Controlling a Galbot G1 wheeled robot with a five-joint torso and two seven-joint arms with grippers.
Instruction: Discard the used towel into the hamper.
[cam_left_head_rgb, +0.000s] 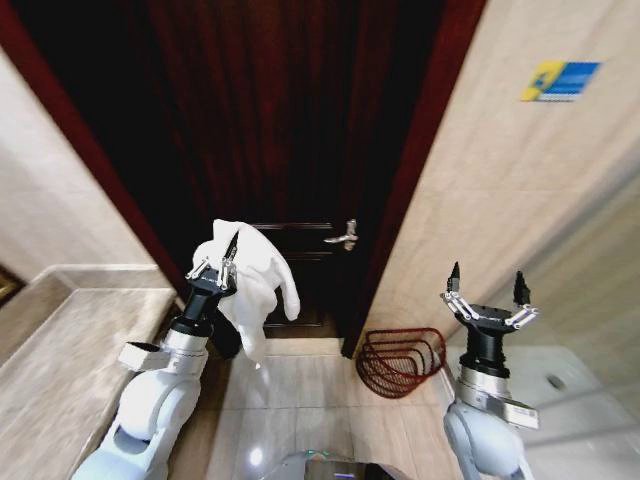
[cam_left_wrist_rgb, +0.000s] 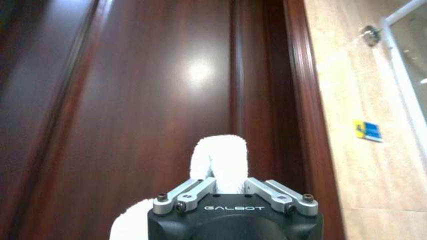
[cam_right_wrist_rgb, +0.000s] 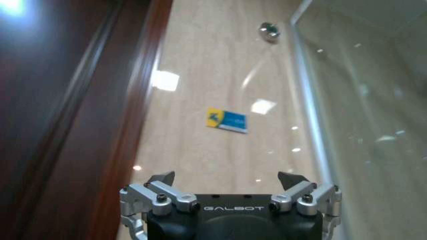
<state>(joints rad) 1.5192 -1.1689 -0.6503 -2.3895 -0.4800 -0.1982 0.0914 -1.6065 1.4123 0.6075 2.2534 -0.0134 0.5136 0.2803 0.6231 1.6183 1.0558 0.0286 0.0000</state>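
Observation:
A white towel (cam_left_head_rgb: 256, 283) hangs from my left gripper (cam_left_head_rgb: 216, 263), which is shut on its upper part and raised in front of the dark door. In the left wrist view the towel (cam_left_wrist_rgb: 219, 161) bulges up between the fingers. The hamper (cam_left_head_rgb: 401, 360), a dark reddish-brown wire basket, stands on the floor by the door frame, lower and to the right of the towel. My right gripper (cam_left_head_rgb: 487, 284) is held upright and open to the right of the hamper with nothing in it; its fingertips (cam_right_wrist_rgb: 291, 178) stand wide apart in the right wrist view.
A dark wooden door (cam_left_head_rgb: 290, 130) with a metal handle (cam_left_head_rgb: 344, 237) fills the middle. Beige tiled walls flank it, with a blue-and-yellow sticker (cam_left_head_rgb: 561, 80) on the right wall. A glass panel (cam_right_wrist_rgb: 367, 100) stands at the right and a stone ledge (cam_left_head_rgb: 60, 350) at the left.

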